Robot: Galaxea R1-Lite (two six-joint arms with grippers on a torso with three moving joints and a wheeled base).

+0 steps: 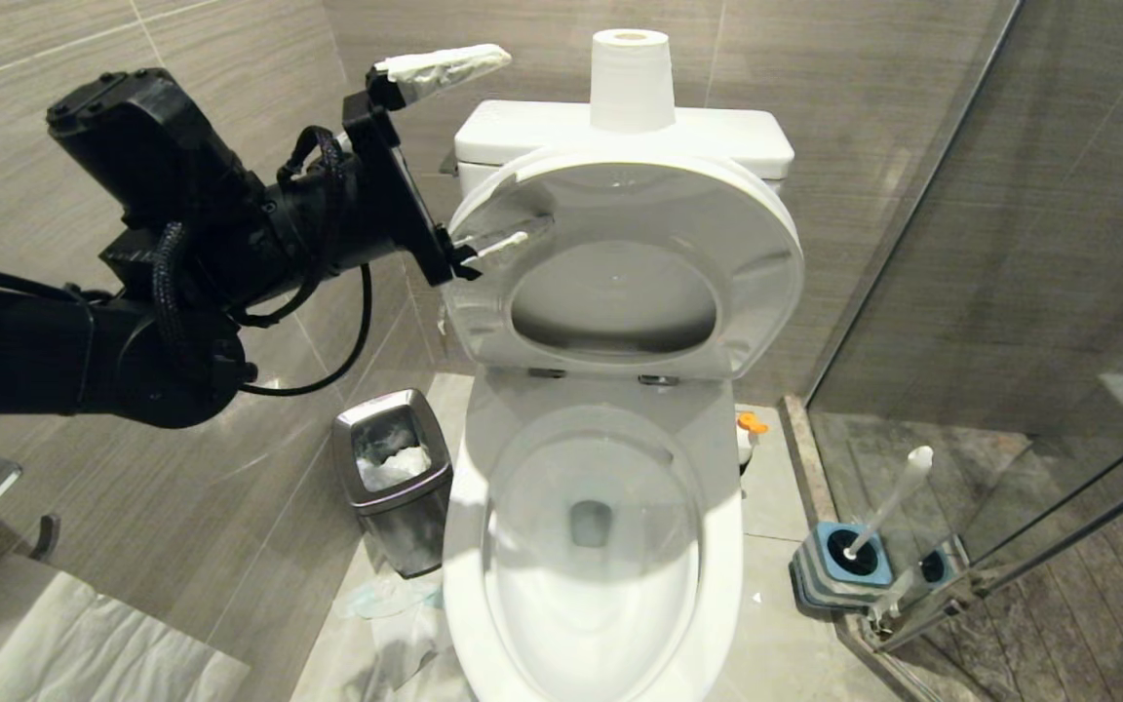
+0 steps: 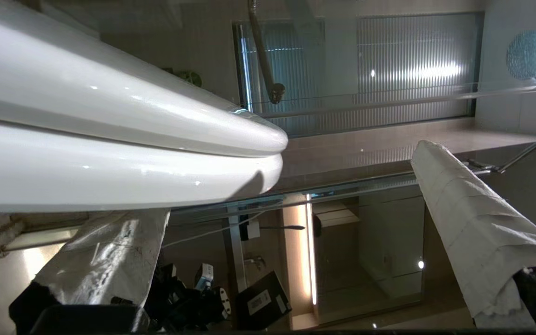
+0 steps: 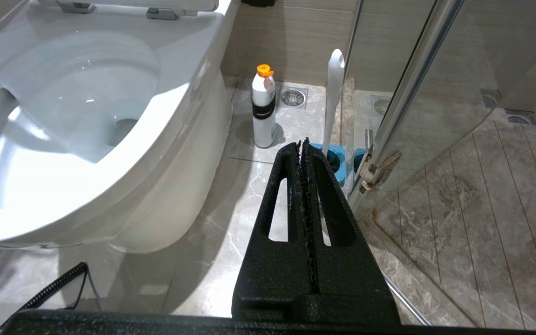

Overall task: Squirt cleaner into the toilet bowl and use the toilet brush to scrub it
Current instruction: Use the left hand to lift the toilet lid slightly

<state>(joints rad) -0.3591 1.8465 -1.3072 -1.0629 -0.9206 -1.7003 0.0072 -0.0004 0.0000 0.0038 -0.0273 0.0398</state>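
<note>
One glossy white toilet bowl point(image 1: 593, 546), seat raised, left pincer point(image 1: 479, 151) spread wide, empty, right pincer point(image 3: 303, 145) closed, empty.

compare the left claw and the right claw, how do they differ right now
The left claw is open; the right claw is shut, its fingers pressed together. The left claw's fingers are wrapped in white material; the right claw's are bare black. The left claw is raised beside the upturned seat and lid; the right claw is held out nearly level, some way from the toilet brush. Neither holds anything.
</note>
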